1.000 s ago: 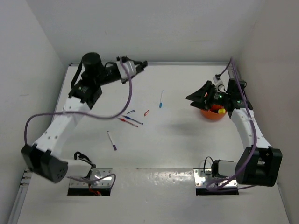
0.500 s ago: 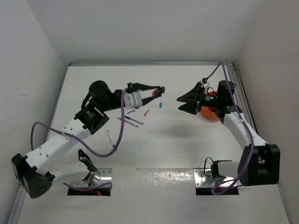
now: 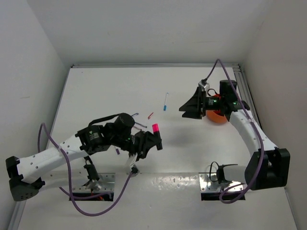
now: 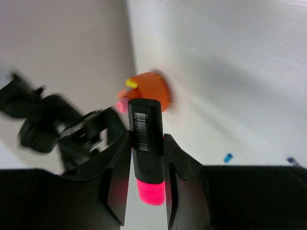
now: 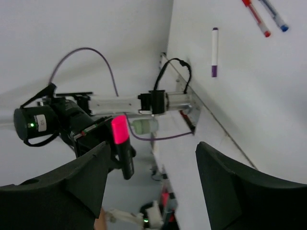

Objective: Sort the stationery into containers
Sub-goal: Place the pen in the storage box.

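Observation:
My left gripper (image 3: 153, 138) is shut on a pink-capped black marker (image 3: 155, 128), held above the table's near middle. In the left wrist view the marker (image 4: 146, 143) sits upright between both fingers, with the gripper (image 4: 146, 138) closed round it. The orange bowl (image 3: 218, 117) stands at the right and holds a yellow item; it also shows in the left wrist view (image 4: 152, 90). My right gripper (image 3: 188, 106) is open and empty, just left of the bowl, fingers spread wide (image 5: 153, 148). A blue pen (image 3: 165, 101) and short red (image 3: 150, 115) and blue (image 3: 134, 114) pens lie mid-table.
A purple-tipped white pen (image 5: 214, 51) and red (image 5: 255, 12) and blue (image 5: 273, 9) pens lie near the left arm, partly hidden by it in the top view. White walls close in the table on three sides. The arm mounting plates (image 3: 223, 182) sit at the near edge.
My left arm has swung from the far middle down to the near middle, carrying the pink marker. My right gripper has moved a little left and away from over the bowl.

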You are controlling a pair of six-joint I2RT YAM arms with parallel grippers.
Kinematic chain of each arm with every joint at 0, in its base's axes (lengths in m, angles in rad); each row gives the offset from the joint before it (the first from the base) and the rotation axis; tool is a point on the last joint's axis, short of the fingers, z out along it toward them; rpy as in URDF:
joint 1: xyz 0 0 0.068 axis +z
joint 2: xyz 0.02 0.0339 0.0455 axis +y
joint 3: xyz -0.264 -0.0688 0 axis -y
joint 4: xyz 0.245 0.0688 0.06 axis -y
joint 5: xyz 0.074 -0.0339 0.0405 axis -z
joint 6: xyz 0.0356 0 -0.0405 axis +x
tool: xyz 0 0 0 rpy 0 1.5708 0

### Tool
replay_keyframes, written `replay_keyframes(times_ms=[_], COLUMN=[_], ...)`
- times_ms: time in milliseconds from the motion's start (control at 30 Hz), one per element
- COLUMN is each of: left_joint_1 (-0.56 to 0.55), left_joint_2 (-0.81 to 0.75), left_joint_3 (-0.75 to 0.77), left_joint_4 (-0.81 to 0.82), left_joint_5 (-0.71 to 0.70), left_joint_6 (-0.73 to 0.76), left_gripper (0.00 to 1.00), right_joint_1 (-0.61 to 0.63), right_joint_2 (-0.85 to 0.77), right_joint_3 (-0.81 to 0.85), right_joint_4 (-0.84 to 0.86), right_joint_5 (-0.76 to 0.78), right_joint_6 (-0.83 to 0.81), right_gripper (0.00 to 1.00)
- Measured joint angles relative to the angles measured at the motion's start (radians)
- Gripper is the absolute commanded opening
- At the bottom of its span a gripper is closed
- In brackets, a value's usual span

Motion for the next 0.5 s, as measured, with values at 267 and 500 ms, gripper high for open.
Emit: replay_keyframes(times_ms=[267,500], left_joint_1=[-0.104,-0.169], left_joint_2=[0.019,0.03], left_joint_3=[-0.01,-0.01], left_joint_4=[-0.234,-0.315], left_joint_5=[-0.123,-0.182], left_joint_6=[0.143,0.165], left_gripper=[0.0,0.0], right_joint_1=[0.096,0.156], right_joint_2=[0.003,0.044], right_joint_3=[0.2,0.242], right_joint_4=[-0.406,-0.585], right_joint_5=[0.214,0.315], right_joint_6=[-0.44,-0.624], right_gripper=[0.61,0.56])
